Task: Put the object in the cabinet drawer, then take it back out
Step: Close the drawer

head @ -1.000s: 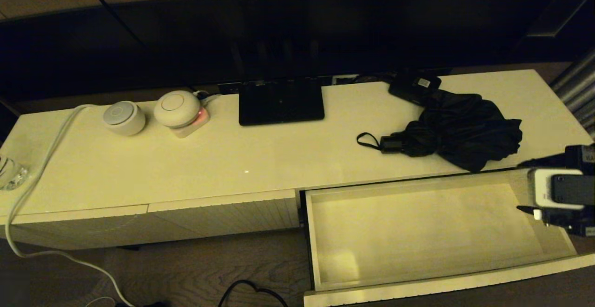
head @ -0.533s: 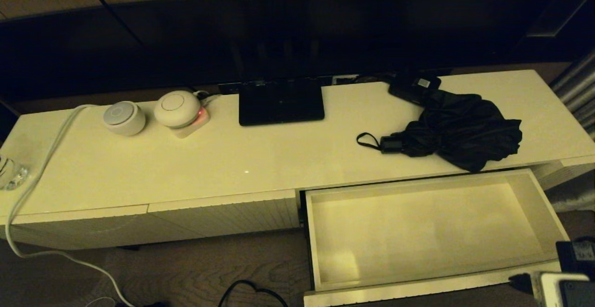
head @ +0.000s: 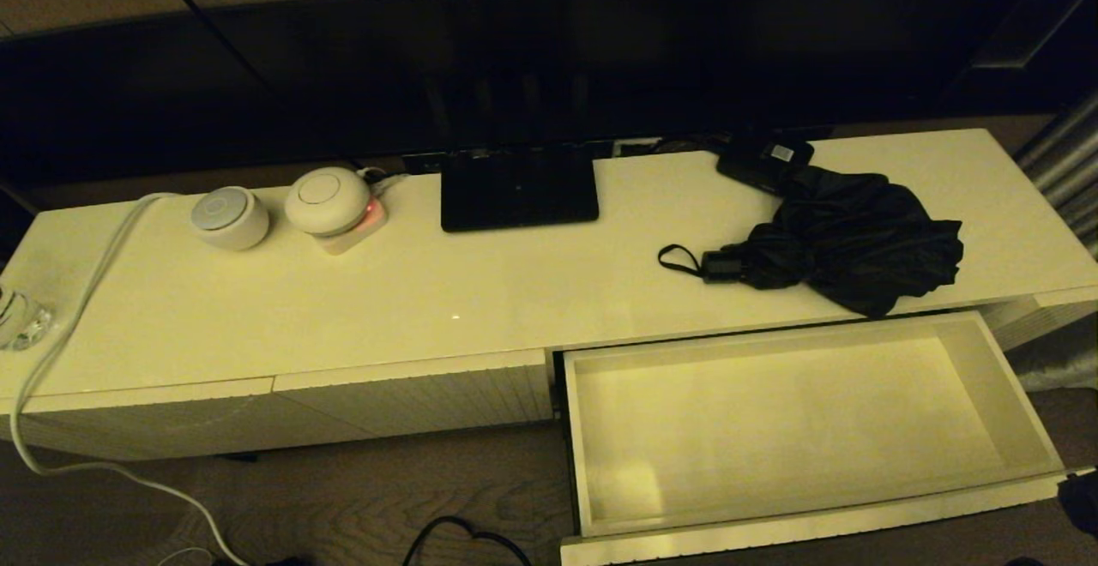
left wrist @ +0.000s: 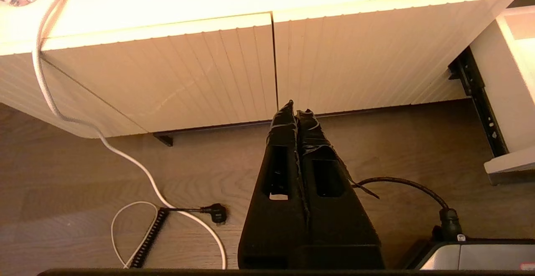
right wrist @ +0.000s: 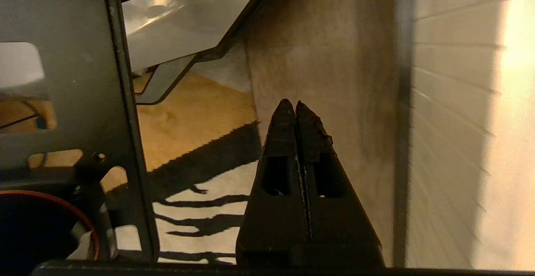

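The black folding umbrella (head: pixel 849 244) lies on the cabinet top at the right, with its short handle (head: pixel 722 266) and wrist loop (head: pixel 678 257) pointing left. In front of and below it the cabinet drawer (head: pixel 798 429) stands pulled out, and its cream interior holds nothing. My right gripper (right wrist: pixel 291 103) is shut and empty, low beside a ribbed cream front (right wrist: pixel 451 142), over the floor. Only a dark bit of that arm (head: pixel 1082 502) shows at the head view's bottom right corner. My left gripper (left wrist: pixel 296 112) is shut and empty, low before the closed ribbed fronts (left wrist: pixel 209 71).
A small black box with a white label (head: pixel 765 159) and a flat black stand plate (head: pixel 518 189) sit at the back of the top. Two round white devices (head: pixel 230 216) and a white cable (head: pixel 77 292) are at the left. Cables (left wrist: pixel 167 209) lie on the floor.
My right arm has dropped from over the drawer's right end, down past its front corner, almost out of the head view. The umbrella and drawer have not moved.
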{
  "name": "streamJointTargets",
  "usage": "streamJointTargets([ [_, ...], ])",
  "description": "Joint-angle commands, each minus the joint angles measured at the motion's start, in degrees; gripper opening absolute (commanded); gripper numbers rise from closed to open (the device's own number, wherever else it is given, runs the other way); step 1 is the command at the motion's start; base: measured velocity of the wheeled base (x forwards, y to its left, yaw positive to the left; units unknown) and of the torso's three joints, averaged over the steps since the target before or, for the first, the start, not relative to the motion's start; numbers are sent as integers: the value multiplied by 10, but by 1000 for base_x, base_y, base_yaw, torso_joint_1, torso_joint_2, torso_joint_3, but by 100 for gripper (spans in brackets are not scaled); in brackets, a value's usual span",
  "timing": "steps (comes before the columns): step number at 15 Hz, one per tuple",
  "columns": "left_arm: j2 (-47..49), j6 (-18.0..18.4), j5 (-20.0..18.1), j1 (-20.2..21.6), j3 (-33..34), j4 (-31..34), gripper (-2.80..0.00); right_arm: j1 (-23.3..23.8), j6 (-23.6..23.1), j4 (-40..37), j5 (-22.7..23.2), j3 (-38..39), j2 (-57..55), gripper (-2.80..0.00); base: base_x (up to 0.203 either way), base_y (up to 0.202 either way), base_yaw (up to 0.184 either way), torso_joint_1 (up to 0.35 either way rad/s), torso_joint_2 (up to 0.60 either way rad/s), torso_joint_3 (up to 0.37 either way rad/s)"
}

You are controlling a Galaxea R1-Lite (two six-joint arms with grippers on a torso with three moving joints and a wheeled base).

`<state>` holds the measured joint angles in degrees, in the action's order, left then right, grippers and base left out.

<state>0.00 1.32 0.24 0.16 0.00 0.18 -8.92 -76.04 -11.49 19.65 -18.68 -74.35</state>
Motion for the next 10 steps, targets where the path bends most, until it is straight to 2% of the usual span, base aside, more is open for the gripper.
streamJointTargets([
  [1,0,0,0,0,2,0,-280,2,-4,54,1,12,-91,-280,0,0,0,0,0,0],
  [5,0,0,0,0,2,0,-280,9,-4,221,-3,29,-176,-280,0,0,0,0,0,0],
  [10,0,0,0,0,2,0,-280,22,-4,310,0,-4,-201,-280,0,0,0,0,0,0],
])
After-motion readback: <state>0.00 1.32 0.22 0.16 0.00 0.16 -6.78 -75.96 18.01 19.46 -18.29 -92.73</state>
